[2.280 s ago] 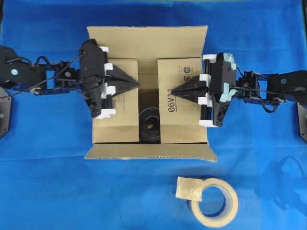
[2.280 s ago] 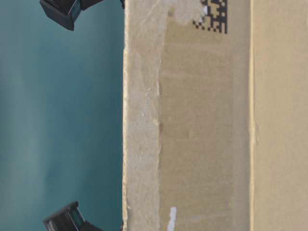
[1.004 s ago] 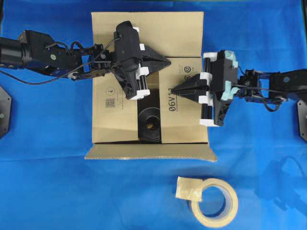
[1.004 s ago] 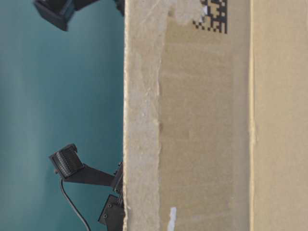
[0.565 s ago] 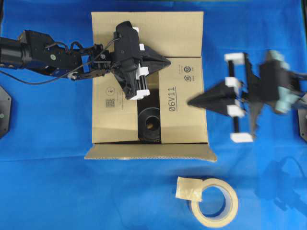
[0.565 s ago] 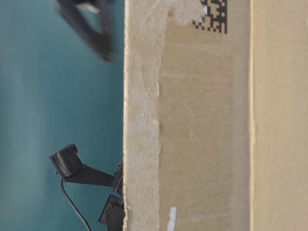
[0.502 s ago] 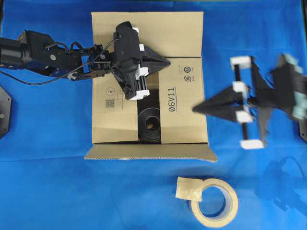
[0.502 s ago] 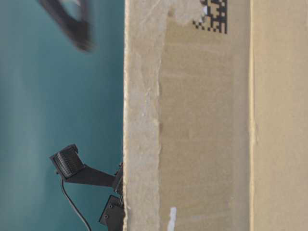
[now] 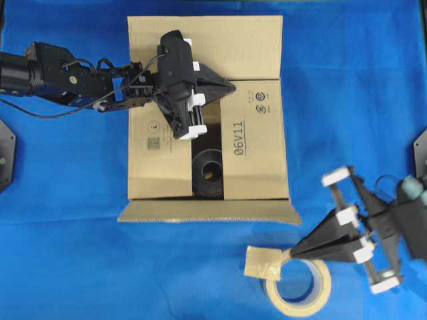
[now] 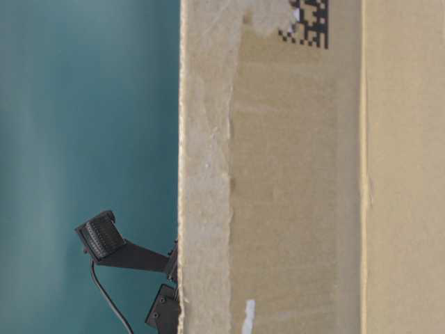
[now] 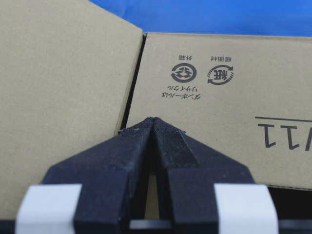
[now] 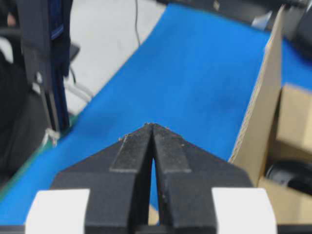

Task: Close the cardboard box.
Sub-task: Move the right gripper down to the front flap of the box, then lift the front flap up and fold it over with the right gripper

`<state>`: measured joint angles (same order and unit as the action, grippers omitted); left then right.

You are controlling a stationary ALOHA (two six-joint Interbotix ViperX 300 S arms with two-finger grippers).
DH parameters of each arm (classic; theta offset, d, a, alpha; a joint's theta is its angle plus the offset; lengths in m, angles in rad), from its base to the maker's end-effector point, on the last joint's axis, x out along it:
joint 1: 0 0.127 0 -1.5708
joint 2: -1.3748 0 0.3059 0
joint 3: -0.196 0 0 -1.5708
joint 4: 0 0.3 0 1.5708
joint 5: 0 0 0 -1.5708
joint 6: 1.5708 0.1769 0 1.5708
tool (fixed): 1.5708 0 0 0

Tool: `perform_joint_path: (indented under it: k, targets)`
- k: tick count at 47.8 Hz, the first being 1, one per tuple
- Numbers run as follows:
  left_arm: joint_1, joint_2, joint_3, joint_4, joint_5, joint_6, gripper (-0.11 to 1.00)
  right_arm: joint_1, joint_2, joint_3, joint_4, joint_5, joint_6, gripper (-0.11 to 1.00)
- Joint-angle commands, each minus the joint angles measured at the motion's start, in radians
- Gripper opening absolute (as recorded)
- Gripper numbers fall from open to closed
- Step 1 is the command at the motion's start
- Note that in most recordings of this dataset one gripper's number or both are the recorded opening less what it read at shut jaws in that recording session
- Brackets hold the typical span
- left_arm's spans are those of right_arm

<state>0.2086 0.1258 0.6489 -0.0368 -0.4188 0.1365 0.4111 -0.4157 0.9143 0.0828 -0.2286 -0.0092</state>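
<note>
At the centre of the blue worktop (image 9: 60, 267) we found the cardboard box (image 9: 160, 170) half closed: two inner flaps lay folded, a gap between them showing a dark object (image 9: 208, 172). We judged the near flap next, needing a lift up and over the box. The left hand (image 9: 230, 86), clenched and empty, rested at the far flap's seam. The right hand (image 9: 293, 254), slightly open and empty, hung over the tape roll (image 9: 298, 279). Only the left wrist view showed the seam closely.

Left gripper (image 9: 230, 87) closed, arm stretched in from the left edge. Right gripper (image 9: 294, 254) slightly open, pointing left, wrist angled, low at the right.
</note>
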Motion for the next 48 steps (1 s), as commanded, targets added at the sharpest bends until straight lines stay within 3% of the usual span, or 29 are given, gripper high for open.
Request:
perform_joint_path:
  k: [1,11,20,35,48]
  targets:
    - [0.003,-0.012,-0.005,0.0,-0.005,0.0,0.0,0.003,0.04,0.005,0.0,-0.037,0.002,0.0]
    - [0.003,-0.014,-0.003,0.0,-0.005,-0.002,0.0,-0.002,0.095,0.051,0.002,-0.133,0.002,0.0]
    - [0.003,-0.014,-0.002,0.002,-0.005,-0.002,0.0,-0.034,0.089,0.055,0.002,-0.15,0.002,0.0]
    - [0.002,-0.015,-0.002,0.0,-0.005,-0.008,0.0,-0.209,0.009,0.08,0.009,-0.144,0.011,0.0]
    - [0.003,-0.014,-0.002,0.0,-0.006,-0.011,0.0,-0.324,0.038,0.083,0.037,-0.072,0.014,0.0]
